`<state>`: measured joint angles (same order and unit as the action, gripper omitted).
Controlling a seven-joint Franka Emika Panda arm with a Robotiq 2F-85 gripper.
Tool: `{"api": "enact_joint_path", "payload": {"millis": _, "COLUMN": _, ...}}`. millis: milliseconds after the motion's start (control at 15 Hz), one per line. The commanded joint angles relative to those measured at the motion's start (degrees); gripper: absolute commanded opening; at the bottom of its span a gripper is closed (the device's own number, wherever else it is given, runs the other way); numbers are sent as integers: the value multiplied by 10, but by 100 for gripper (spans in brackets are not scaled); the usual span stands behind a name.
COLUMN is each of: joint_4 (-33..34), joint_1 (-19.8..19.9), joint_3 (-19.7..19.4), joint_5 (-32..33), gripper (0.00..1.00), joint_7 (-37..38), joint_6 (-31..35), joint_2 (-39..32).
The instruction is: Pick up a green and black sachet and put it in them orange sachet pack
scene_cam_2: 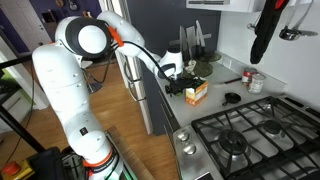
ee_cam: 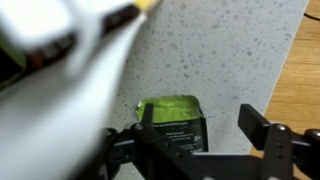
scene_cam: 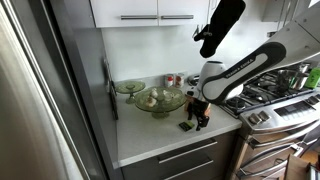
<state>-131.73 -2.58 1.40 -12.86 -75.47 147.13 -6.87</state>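
Note:
The green and black sachet [ee_cam: 172, 118] lies flat on the speckled grey counter, green half away from the wrist. My gripper [ee_cam: 200, 115] is open and low over it: the sachet sits between the jaws, close to the left finger, with a gap to the right finger. In both exterior views the gripper [scene_cam: 199, 117] [scene_cam_2: 177, 84] hangs just above the counter. The sachet shows as a small dark patch [scene_cam: 186, 126] beside the fingers. The orange sachet pack [scene_cam_2: 196, 93] stands right next to the gripper. A blurred white and yellow shape fills the wrist view's upper left.
A green glass bowl [scene_cam: 158, 100] and a smaller green dish [scene_cam: 129, 87] sit behind the gripper. The gas stove [scene_cam_2: 250, 135] [scene_cam: 282, 95] borders the counter. Two cans stand near the wall. The counter's front edge [ee_cam: 300, 60] is close.

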Motion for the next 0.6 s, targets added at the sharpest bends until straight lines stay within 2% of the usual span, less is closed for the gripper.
{"api": "enact_joint_path", "payload": {"millis": 0, "joint_4": 5, "joint_1": 18, "joint_3": 10, "joint_5": 24, "gripper": 75, "joint_7": -15, "joint_6": 7, "joint_2": -12}}
{"api": "enact_joint_path", "payload": {"millis": 67, "joint_4": 5, "joint_1": 20, "joint_3": 10, "joint_5": 27, "gripper": 61, "joint_7": -16, "joint_6": 7, "joint_2": -13}}
{"api": "enact_joint_path", "payload": {"millis": 133, "joint_4": 5, "joint_1": 21, "joint_3": 11, "joint_5": 30, "gripper": 53, "joint_7": -17, "joint_6": 6, "joint_2": -15}}
{"api": "enact_joint_path", "payload": {"millis": 333, "joint_4": 6, "joint_1": 23, "joint_3": 14, "joint_5": 33, "gripper": 35, "joint_7": -22, "joint_6": 4, "joint_2": -15}}
{"api": "enact_joint_path", "payload": {"millis": 533, "joint_4": 6, "joint_1": 23, "joint_3": 16, "joint_5": 34, "gripper": 10, "joint_7": -25, "joint_6": 3, "joint_2": -14}}
